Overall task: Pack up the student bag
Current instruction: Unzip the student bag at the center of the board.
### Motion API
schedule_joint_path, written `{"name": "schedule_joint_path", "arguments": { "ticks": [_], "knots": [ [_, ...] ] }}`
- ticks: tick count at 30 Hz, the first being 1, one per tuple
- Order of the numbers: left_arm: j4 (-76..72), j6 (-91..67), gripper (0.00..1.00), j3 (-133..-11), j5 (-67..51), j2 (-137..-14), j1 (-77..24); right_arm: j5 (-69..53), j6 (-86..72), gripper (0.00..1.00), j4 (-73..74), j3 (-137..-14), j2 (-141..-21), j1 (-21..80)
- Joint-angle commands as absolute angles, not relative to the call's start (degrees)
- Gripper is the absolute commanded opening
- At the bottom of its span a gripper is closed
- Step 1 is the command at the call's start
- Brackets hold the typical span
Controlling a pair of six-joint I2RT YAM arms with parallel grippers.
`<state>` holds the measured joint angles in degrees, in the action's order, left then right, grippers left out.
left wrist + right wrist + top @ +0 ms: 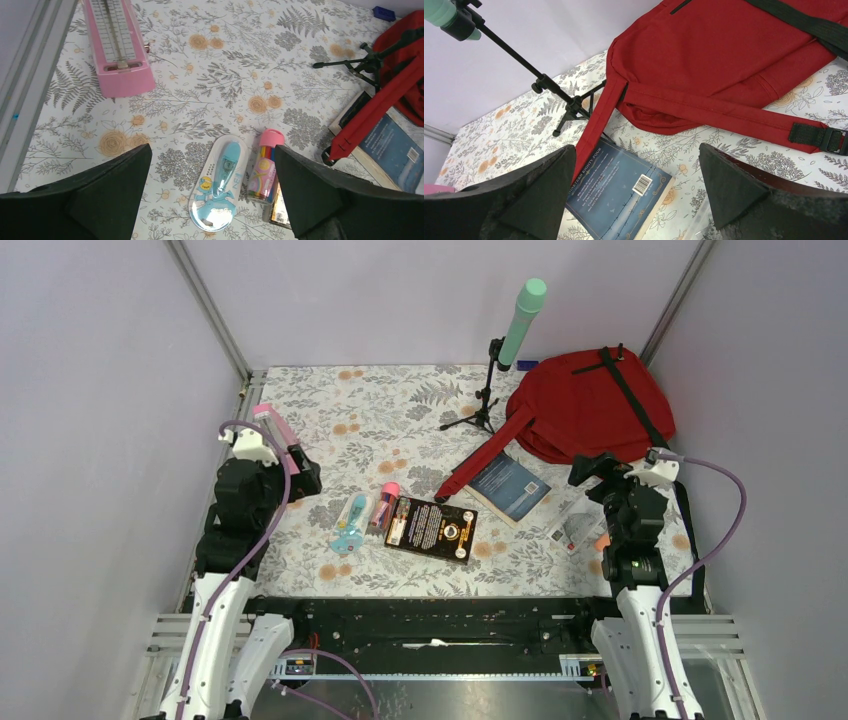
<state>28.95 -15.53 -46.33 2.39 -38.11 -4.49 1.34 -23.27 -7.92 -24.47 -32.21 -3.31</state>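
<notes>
The dark-red student bag (590, 405) lies flat at the back right of the table, one red shoulder strap (485, 462) stretched toward the middle. It also shows in the right wrist view (734, 55). A blue book (508, 487) lies partly under that strap, also in the right wrist view (621, 192). A black book (433, 529), a pink-capped tube of pens (266, 165) and a blue correction-tape pack (220, 182) lie at the middle front. My left gripper (210, 195) is open and empty above the pack. My right gripper (634, 200) is open and empty to the right of the blue book.
A pink metronome lies at the left edge. A small black tripod (482, 400) holding a mint-green cylinder (523, 320) stands at the back middle. A clear plastic packet (575, 530) lies under the right arm. A small blue object (384, 12) sits near the back wall.
</notes>
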Motion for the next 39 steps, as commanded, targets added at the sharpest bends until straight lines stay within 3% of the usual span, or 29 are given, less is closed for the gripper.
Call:
{"name": "schedule_joint_path", "arguments": {
  "ticks": [1, 9, 13, 20, 25, 33, 39],
  "knots": [
    [25.1, -16.9, 0.99, -48.3, -2.3, -37.1, -4.2, 2.7, -23.4, 1.00, -8.0, -25.1, -31.4, -3.1],
    [22.1, -23.4, 0.99, -48.0, -7.8, -39.9, -4.2, -1.8, -23.3, 1.00, -9.4, -24.8, -31.9, -3.1],
    [25.1, -25.3, 0.99, -54.6, -16.1, -48.8, -4.3, -2.2, -22.5, 1.00, -7.7, -26.0, -33.7, -3.1],
    [26.1, -24.5, 0.99, -63.2, -11.1, -55.2, -5.2, -3.9, -20.5, 1.00, -1.1, -31.0, -41.5, -3.0],
    [26.7, -22.0, 0.99, -60.3, -6.6, -54.3, -5.1, -0.9, -18.6, 1.00, 5.2, -35.9, -49.5, -0.6],
    [30.9, -19.4, 0.99, -60.6, -3.2, -56.3, -5.0, 13.2, -15.3, 0.95, 6.5, -47.3, -69.3, 14.8],
    [31.2, -20.5, 0.99, -60.6, -4.5, -56.5, -4.7, 12.7, -25.0, 0.94, 0.7, -52.4, -81.6, 18.5]
  ]
}}
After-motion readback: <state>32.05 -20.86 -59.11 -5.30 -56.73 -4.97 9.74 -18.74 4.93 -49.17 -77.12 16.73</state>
